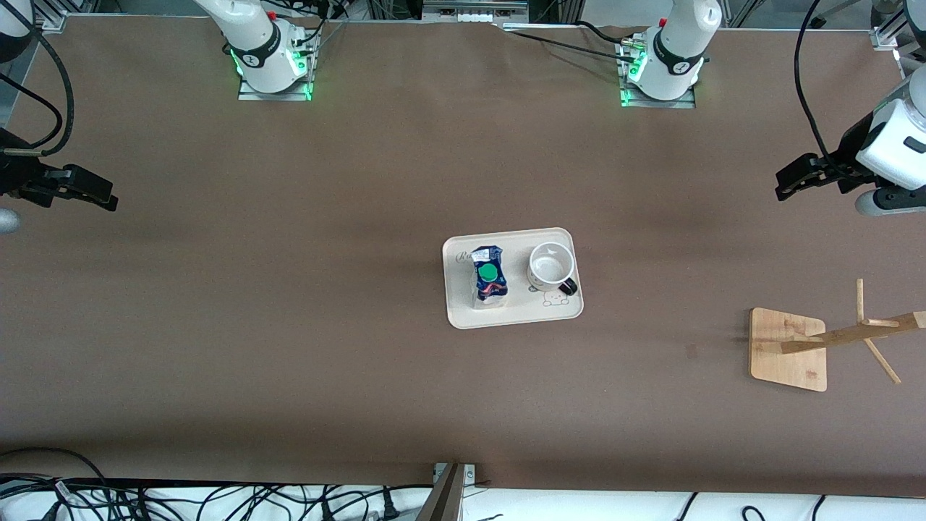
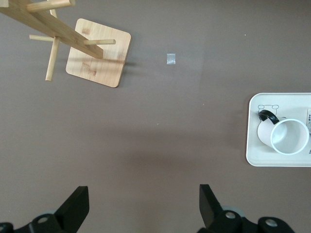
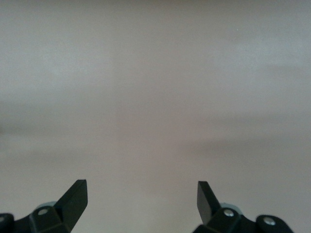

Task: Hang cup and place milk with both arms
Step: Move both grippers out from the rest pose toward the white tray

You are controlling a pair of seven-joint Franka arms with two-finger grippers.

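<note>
The white cup (image 1: pixel 550 268) stands upright on a cream tray (image 1: pixel 506 316) at the table's middle, its black handle turned toward the front camera. The dark blue milk carton (image 1: pixel 487 278) with a green cap stands on the same tray, beside the cup toward the right arm's end. The cup also shows in the left wrist view (image 2: pixel 286 137). My left gripper (image 1: pixel 790 184) is open and empty, up over the left arm's end of the table (image 2: pixel 143 199). My right gripper (image 1: pixel 101 197) is open and empty over the right arm's end (image 3: pixel 142 196). Both arms wait.
A wooden mug rack (image 1: pixel 832 340) with pegs and a square base stands toward the left arm's end, nearer to the front camera than the tray; it also shows in the left wrist view (image 2: pixel 97 51). A small tape mark (image 2: pixel 170 58) lies on the brown table.
</note>
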